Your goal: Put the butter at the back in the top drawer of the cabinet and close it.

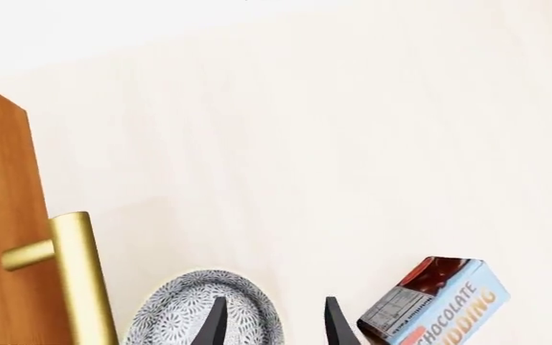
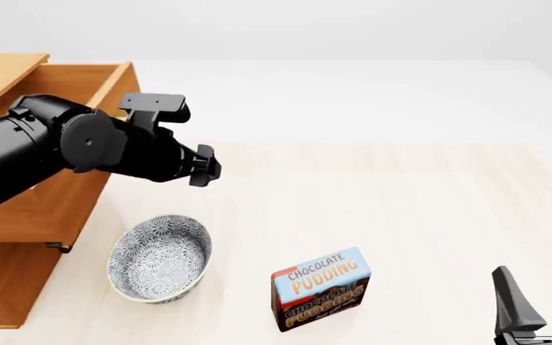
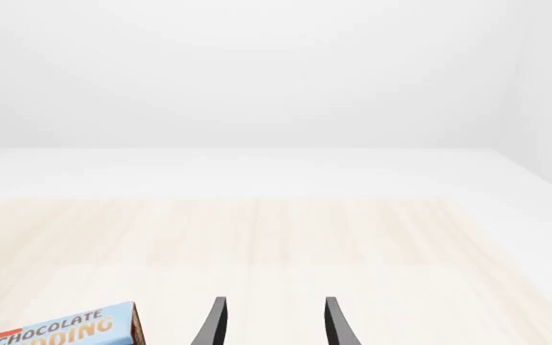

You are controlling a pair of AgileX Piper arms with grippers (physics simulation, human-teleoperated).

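**Top drawer stands open; butter not visible**

The top drawer (image 2: 60, 187) of the cabinet (image 2: 8, 287) is pulled out at the front view's left edge, its light-brown side wall reaching toward the middle of the worktop (image 2: 401, 201). Its inside is largely hidden behind the left arm (image 2: 65, 147), so the butter cannot be seen in any view and its place cannot be told. In the left wrist view a wooden drawer front (image 1: 3, 237) shows with its brass bar handle (image 1: 80, 280); which drawer it belongs to cannot be told.

The left arm crosses in front of the open drawer, above the worktop. The left pincer (image 1: 274, 322) shows in the front view and in its wrist view: its two dark fingertips stand apart with nothing between them, over the rim of a blue-and-white patterned bowl (image 2: 159, 260). The bowl sits on the worktop just beside the cabinet.

To the bowl's right, a little nearer the camera, stands the Chocolate Pudding box (image 2: 321, 287), upright and apart from the bowl.

The right pincer (image 2: 537, 295) is at the front view's lower right corner, well apart from the box, fingers spread and empty.
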